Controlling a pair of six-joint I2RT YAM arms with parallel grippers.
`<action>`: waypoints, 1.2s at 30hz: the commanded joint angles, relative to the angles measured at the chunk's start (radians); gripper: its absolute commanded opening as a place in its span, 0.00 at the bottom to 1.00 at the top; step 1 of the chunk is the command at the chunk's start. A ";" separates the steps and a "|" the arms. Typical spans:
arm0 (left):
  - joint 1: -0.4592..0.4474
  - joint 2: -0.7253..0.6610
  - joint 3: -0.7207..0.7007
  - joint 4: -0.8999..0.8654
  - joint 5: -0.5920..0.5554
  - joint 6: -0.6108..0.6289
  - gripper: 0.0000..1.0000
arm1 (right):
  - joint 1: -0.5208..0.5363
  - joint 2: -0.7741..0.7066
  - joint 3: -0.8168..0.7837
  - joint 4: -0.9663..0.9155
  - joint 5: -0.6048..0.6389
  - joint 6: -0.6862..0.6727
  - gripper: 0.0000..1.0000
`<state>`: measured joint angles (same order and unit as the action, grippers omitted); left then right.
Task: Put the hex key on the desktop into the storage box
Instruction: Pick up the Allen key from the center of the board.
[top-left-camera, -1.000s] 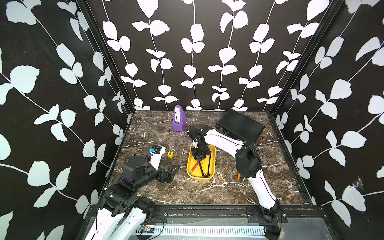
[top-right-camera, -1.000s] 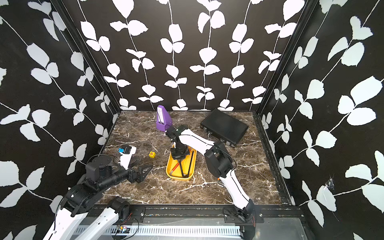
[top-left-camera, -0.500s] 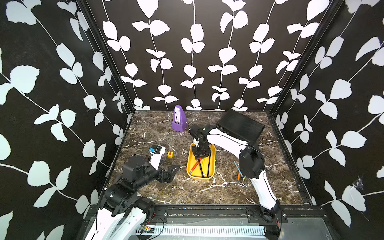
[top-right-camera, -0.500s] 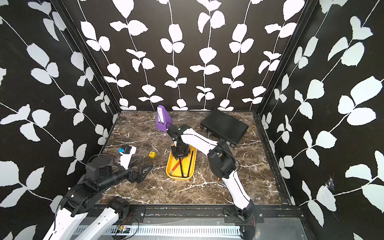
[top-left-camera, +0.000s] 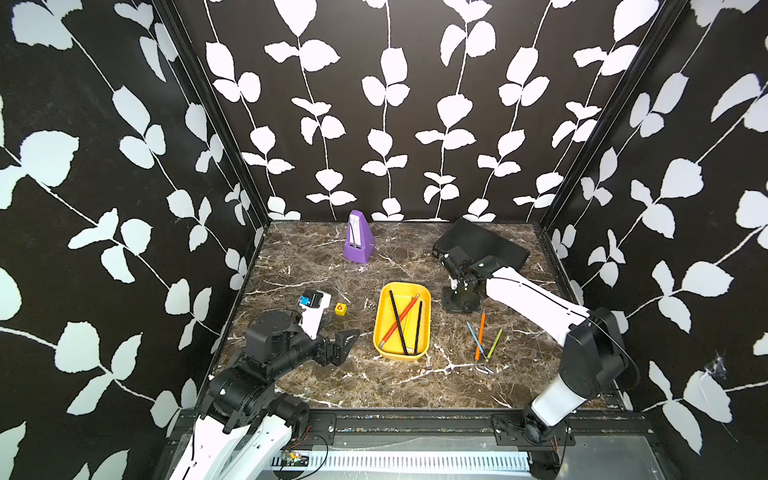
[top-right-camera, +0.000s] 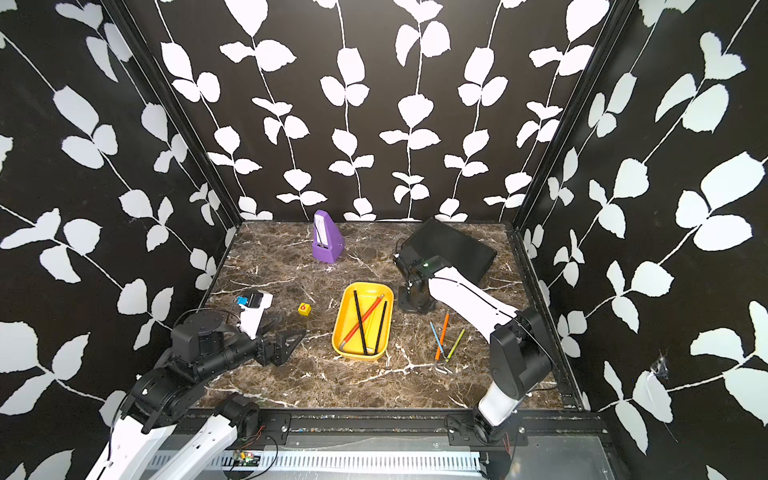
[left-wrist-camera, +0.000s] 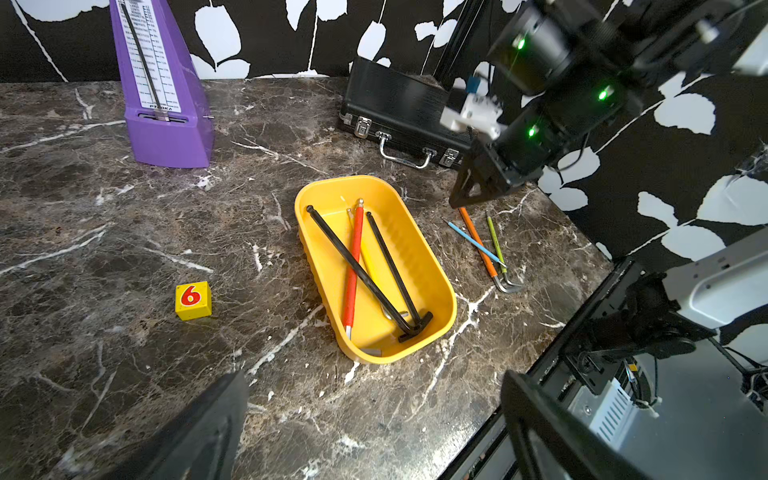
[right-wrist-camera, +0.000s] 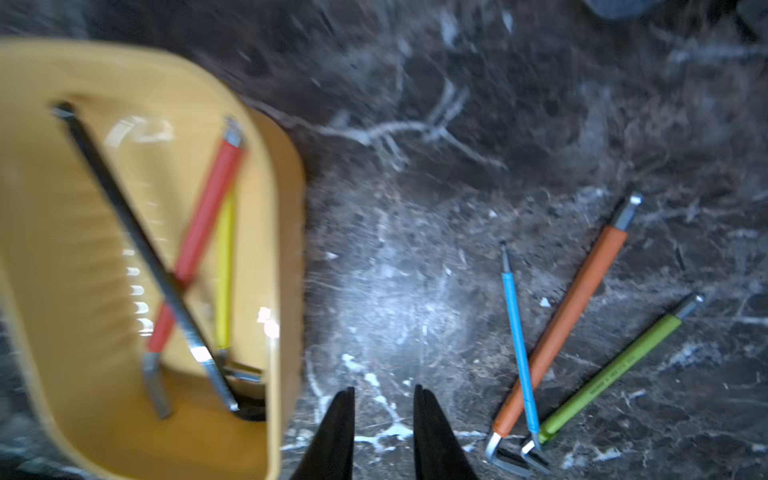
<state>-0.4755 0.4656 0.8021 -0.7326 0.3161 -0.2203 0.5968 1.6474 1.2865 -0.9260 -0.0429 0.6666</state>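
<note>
Swung frame-right off the storage box (top-left-camera: 402, 286), the right hand (right-wrist-camera: 383, 390), released and empty, may snag the blue hex key (right-wrist-camera: 518, 345) crossing the orange hex key (right-wrist-camera: 566, 324).

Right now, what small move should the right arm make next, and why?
Probably slide the right pincer sideways over the orange hex key and lower it. Its jaws stand slightly apart, empty, above bare desktop between the storage box and three keys not yet stored: orange, the blue hex key and the green hex key. The orange looks thickest, so easiest to grip.
</note>
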 joint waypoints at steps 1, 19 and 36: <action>-0.004 0.000 -0.009 0.010 0.000 -0.004 0.96 | 0.000 -0.035 -0.097 -0.022 0.076 0.023 0.29; -0.003 0.002 -0.009 0.013 0.012 -0.002 0.96 | -0.072 0.013 -0.262 0.034 0.122 -0.051 0.35; -0.004 0.005 -0.008 0.014 0.015 -0.002 0.96 | -0.090 0.141 -0.240 0.072 0.072 -0.116 0.21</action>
<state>-0.4755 0.4656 0.8021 -0.7322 0.3187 -0.2203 0.5140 1.7531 1.0451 -0.8593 0.0460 0.5705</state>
